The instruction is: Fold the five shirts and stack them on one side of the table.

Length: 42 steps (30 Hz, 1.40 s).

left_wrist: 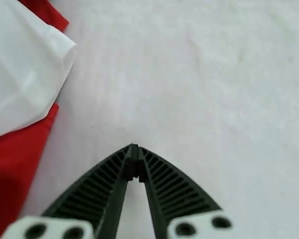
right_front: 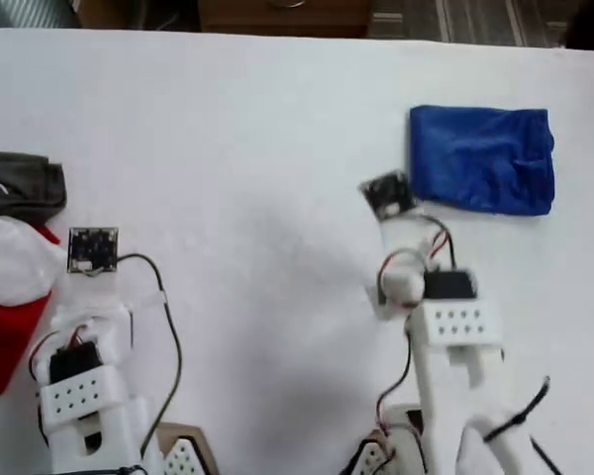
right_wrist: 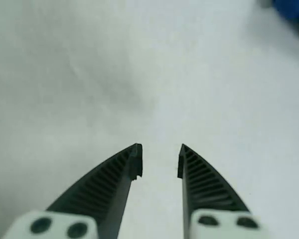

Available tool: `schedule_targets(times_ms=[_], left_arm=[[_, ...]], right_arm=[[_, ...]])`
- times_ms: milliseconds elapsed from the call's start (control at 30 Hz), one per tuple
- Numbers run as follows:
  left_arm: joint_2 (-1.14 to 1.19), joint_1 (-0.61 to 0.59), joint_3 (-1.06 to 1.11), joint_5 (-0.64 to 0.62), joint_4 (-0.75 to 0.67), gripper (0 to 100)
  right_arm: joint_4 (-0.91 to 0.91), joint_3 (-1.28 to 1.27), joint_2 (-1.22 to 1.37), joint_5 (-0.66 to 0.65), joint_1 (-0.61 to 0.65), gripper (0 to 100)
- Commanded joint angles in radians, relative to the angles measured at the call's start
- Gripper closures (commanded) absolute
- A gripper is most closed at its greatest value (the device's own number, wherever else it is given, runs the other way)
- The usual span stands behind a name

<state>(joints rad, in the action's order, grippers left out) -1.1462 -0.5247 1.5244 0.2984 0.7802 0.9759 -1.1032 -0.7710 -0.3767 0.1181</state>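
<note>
A folded blue shirt (right_front: 481, 158) lies on the white table at the right, far side. At the left edge are a dark grey shirt (right_front: 20, 184), a white shirt (right_front: 15, 259) and a red shirt (right_front: 5, 336), partly overlapping. My left gripper (left_wrist: 135, 158) is shut and empty over bare table, with the white shirt (left_wrist: 25, 69) and red shirt (left_wrist: 10, 169) beside it. Open with nothing between its fingers, my right gripper (right_wrist: 159, 159) hovers above bare table; a corner of the blue shirt (right_wrist: 294, 9) shows far off. The right arm (right_front: 445, 297) stands just near of the blue shirt.
The white table (right_front: 238, 178) spreads wide between the two arms. Cables run from both arm bases at the near edge. A wooden floor and furniture lie past the far edge.
</note>
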Motion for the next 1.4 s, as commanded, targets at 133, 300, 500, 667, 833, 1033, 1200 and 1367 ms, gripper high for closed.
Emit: schedule_targets(times_ms=[133, 300, 500, 667, 833, 1033, 1200, 1367], left_arm=[[-0.014, 0.008, -0.005, 0.038, -0.009, 93], [-0.014, 0.008, -0.005, 0.043, -0.015, 89], [-0.014, -0.089, -0.117, 0.11, 0.04, 88], [-0.006, -0.327, -0.433, 0.17, 0.133, 81], [0.098, -0.419, -0.659, 0.27, 0.13, 79], [0.565, -0.506, -1.01, 0.239, 0.121, 79], [0.979, -0.598, -1.434, 0.146, 0.298, 79], [1.274, -0.621, -1.888, 0.149, 0.502, 79]], right_arm=[[-0.248, -0.356, -0.259, 0.011, 0.005, 87.5], [-0.246, -0.405, -0.361, 0.011, 0.007, 87.5], [-0.251, -0.448, -0.426, 0.003, 0.077, 87.6], [-0.252, -0.454, -0.43, 0.002, 0.093, 87.6], [-0.252, -0.454, -0.43, 0.002, 0.099, 87.6], [-0.252, -0.454, -0.43, 0.002, 0.094, 87.7], [-0.254, -0.454, -0.43, 0.002, 0.097, 87.7], [-0.266, -0.456, -0.43, 0.002, 0.099, 87.8]])
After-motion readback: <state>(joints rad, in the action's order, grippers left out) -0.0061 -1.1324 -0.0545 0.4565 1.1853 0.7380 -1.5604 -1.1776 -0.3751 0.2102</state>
